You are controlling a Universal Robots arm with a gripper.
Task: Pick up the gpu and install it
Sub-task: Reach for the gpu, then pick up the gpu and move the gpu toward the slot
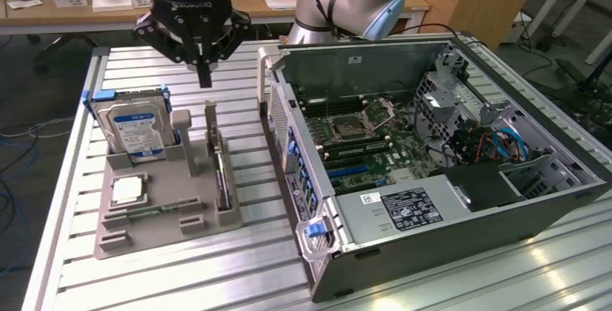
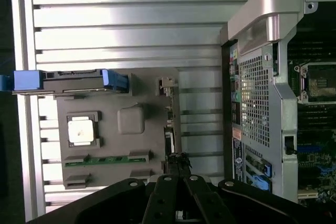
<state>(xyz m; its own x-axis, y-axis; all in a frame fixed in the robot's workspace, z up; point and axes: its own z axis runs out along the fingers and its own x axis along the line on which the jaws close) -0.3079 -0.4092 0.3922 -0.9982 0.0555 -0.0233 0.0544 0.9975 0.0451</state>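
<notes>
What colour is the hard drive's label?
Blue and white, on the hard drive; clearest in the exterior view.

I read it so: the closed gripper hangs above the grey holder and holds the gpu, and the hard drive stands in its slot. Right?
Not quite. The closed gripper hangs above the grey holder but holds nothing: the gpu stands on edge in the holder, below it. The hard drive does stand in its slot. The exterior view shows this.

Gpu (image 1: 222,175) stands edge-on in holder (image 1: 143,211); faces not visible. Gripper (image 2: 177,161) covers one gpu end. Case (image 2: 262,103), beside holder, is cut off by picture edge. Label (image 1: 411,207) text on case unreadable.
</notes>
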